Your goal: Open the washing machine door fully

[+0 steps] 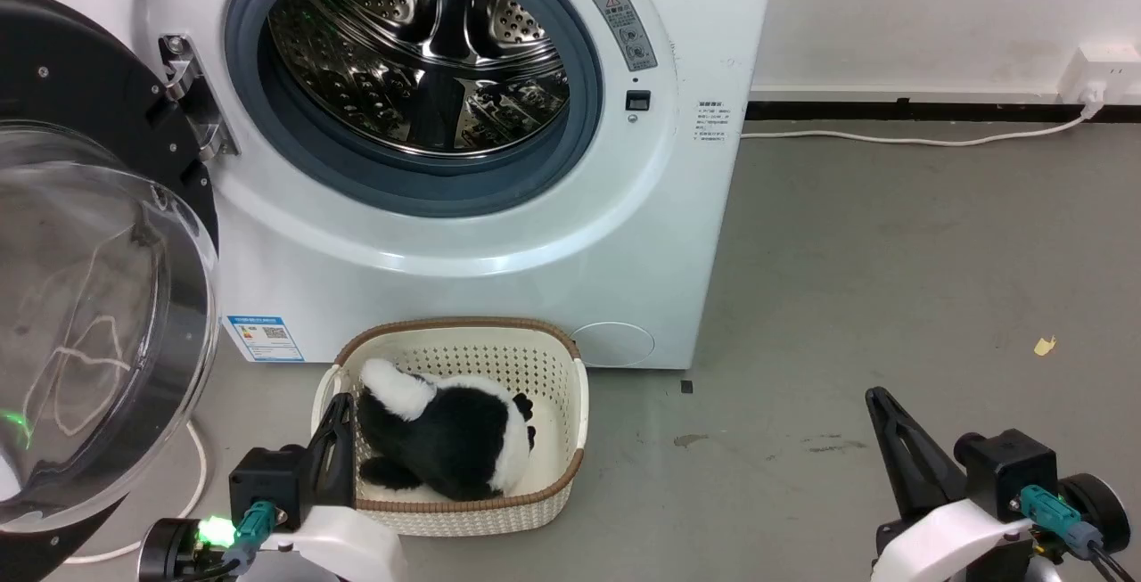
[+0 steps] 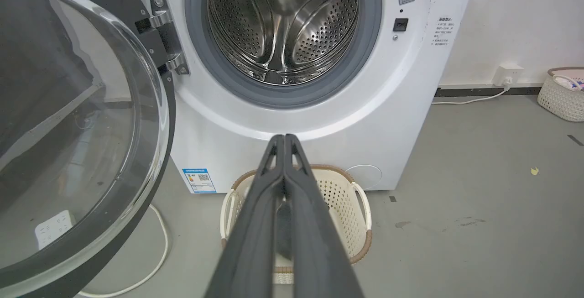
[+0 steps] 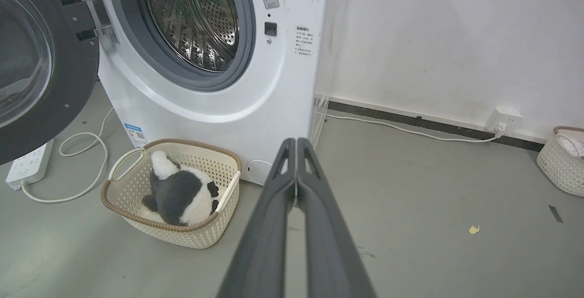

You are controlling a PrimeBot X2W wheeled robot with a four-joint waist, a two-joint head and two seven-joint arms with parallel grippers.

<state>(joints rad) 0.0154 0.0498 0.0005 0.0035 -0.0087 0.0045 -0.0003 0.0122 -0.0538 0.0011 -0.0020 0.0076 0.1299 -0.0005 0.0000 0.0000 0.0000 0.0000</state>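
At left edge, door partly cropped

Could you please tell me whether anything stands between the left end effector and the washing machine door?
Nothing visible does. The shut left end effector sits right of the glossy black round washing machine door with grey floor between; the cream perforated basket lies on its far side.
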